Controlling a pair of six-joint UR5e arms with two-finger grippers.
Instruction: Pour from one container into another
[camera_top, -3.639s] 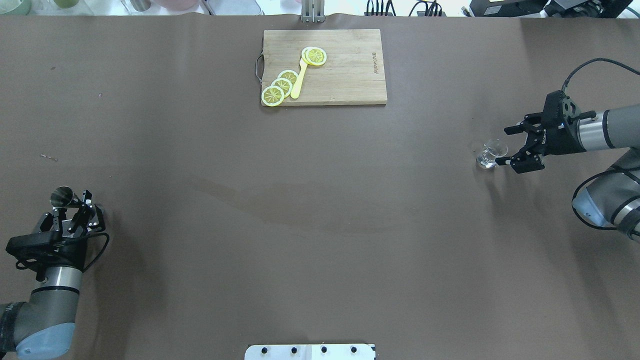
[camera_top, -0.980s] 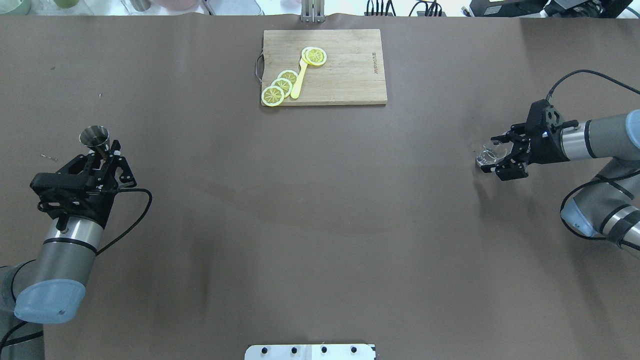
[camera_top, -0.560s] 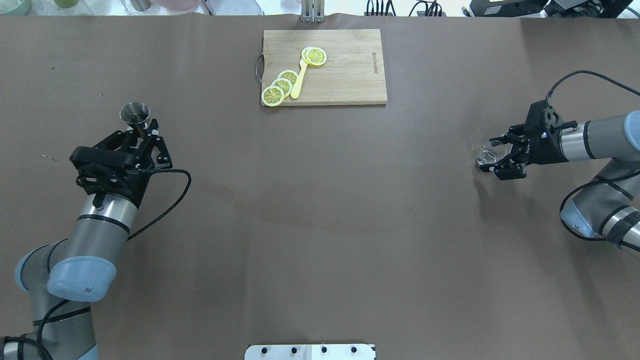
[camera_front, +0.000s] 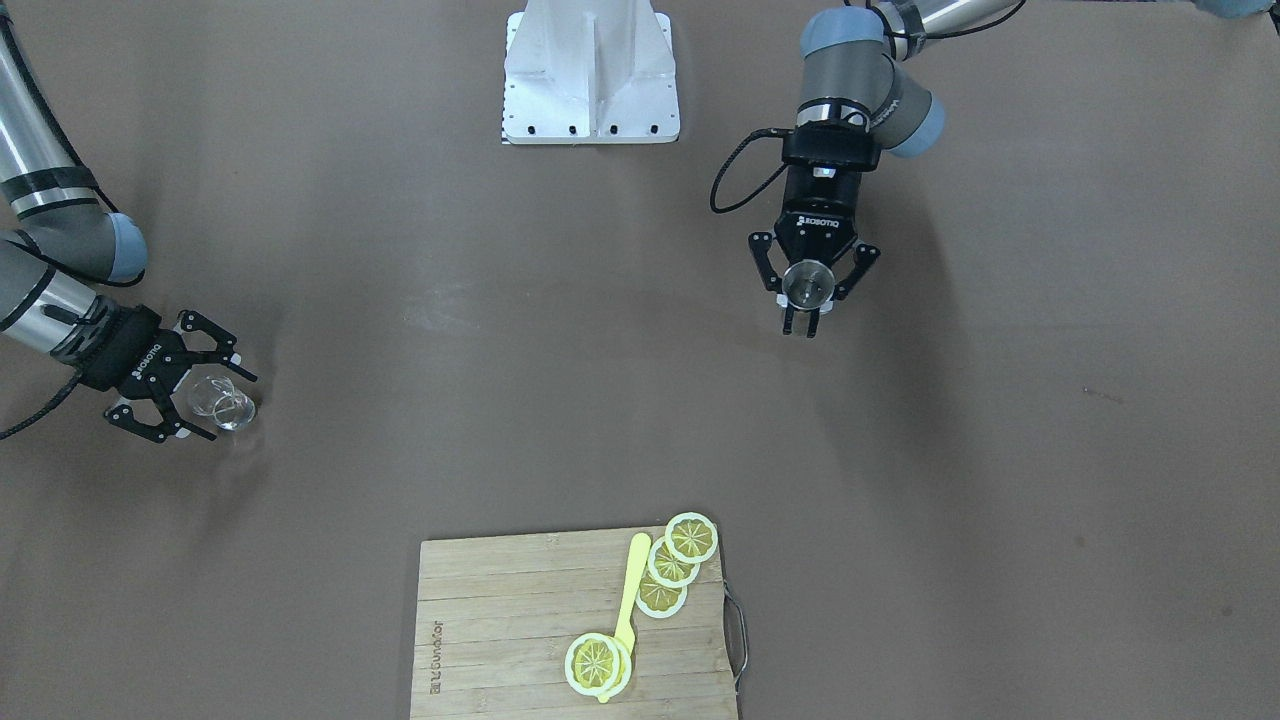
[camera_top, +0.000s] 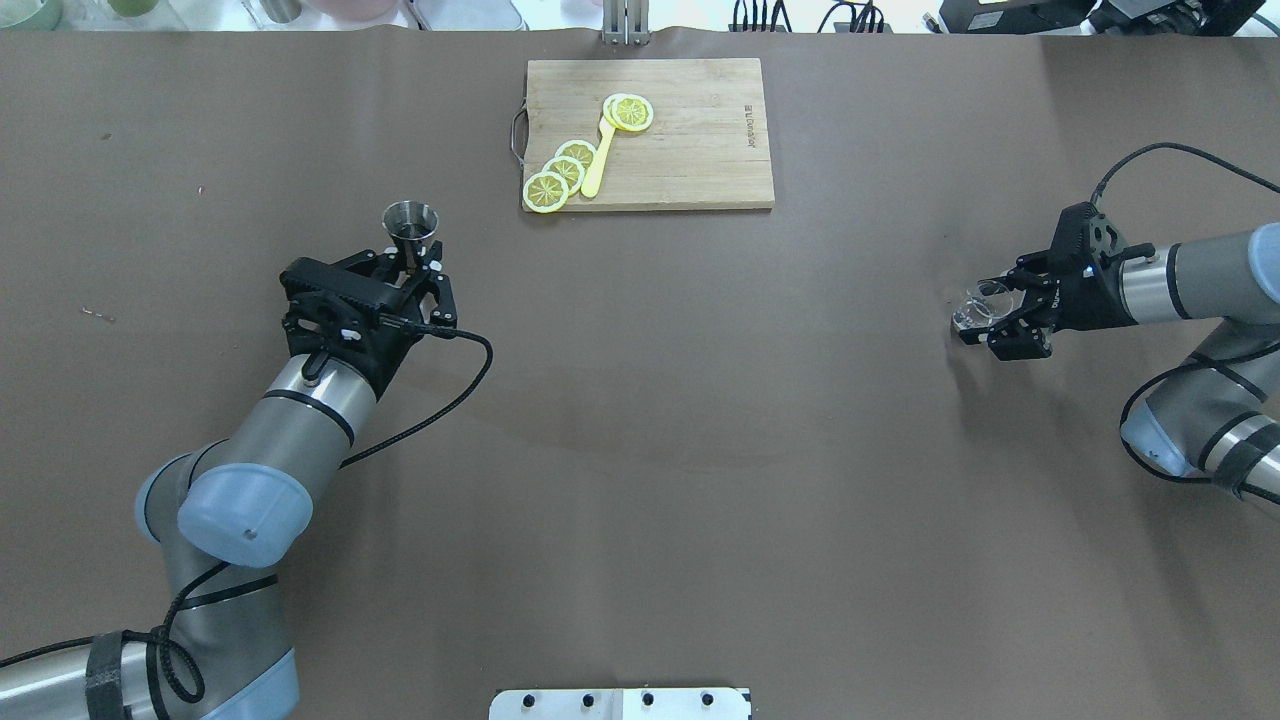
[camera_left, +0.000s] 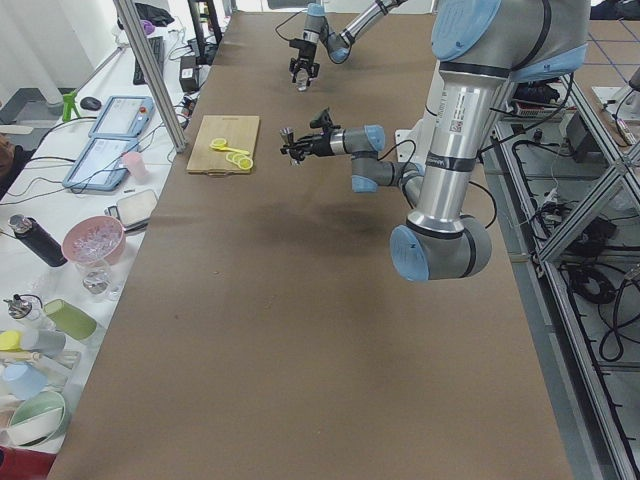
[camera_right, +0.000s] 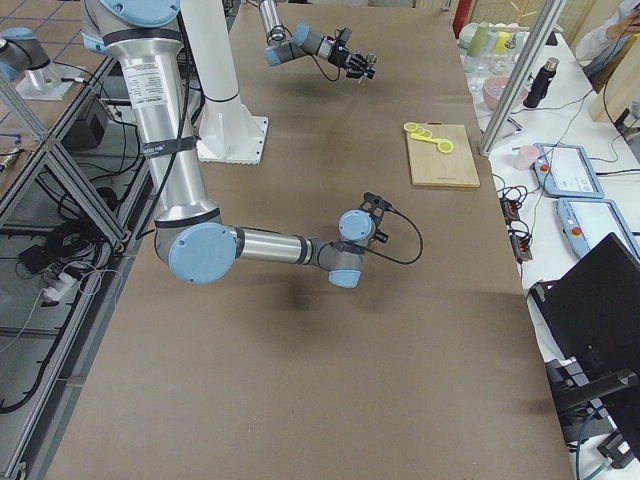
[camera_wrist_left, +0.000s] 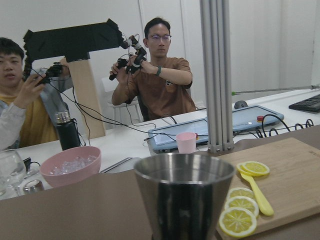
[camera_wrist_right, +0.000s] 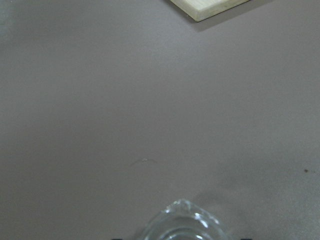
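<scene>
— How is the left arm (camera_top: 300, 415) set?

— It slants in from the near left corner toward the middle of the table (camera_top: 700, 420), elbow high and wrist level. The left gripper (camera_top: 410, 263) points at the cutting board (camera_top: 690, 150). Its 2 fingers are clamped on the narrow lower part of the steel cup (camera_top: 411, 221). The cup stands upright, mouth up, short of the board's near left corner and apart from it. The left-end view shows it held clear of the table.

— And the right arm (camera_top: 1200, 275)?

— The forearm is nearly level and reaches in from the right edge. The right gripper (camera_top: 983, 313) is low and points toward the robot's left. Its 2 fingers sit on either side of the glass beaker (camera_top: 974, 308), close against it; whether they press it I cannot tell. The beaker stands on the table, well apart from the cup.
</scene>
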